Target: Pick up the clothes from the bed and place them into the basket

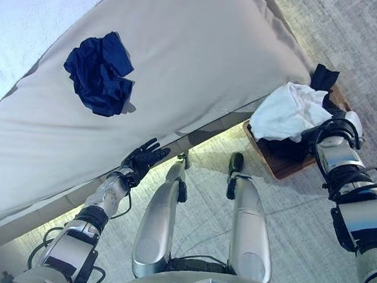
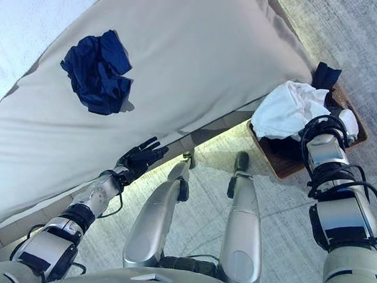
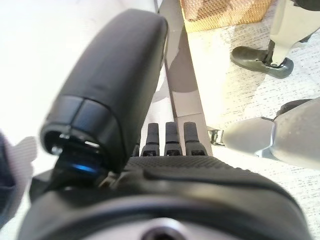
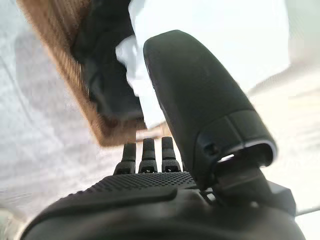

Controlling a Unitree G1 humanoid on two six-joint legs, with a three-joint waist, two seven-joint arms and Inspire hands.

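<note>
While a crumpled dark blue garment (image 1: 101, 72) lay on the bed (image 1: 201, 58), well away from the basket (image 1: 277, 162), a white cloth (image 1: 288, 109) and a dark one already lay in that basket. The left hand (image 1: 144, 159) was at the bed's edge, fingers spread and empty. The right hand (image 4: 150, 165) hung over the basket, fingers straight, holding nothing

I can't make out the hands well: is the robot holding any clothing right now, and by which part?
Nothing is held. The left hand is open at the bed edge; the right hand hangs open over the basket, free of the white garment.
</note>
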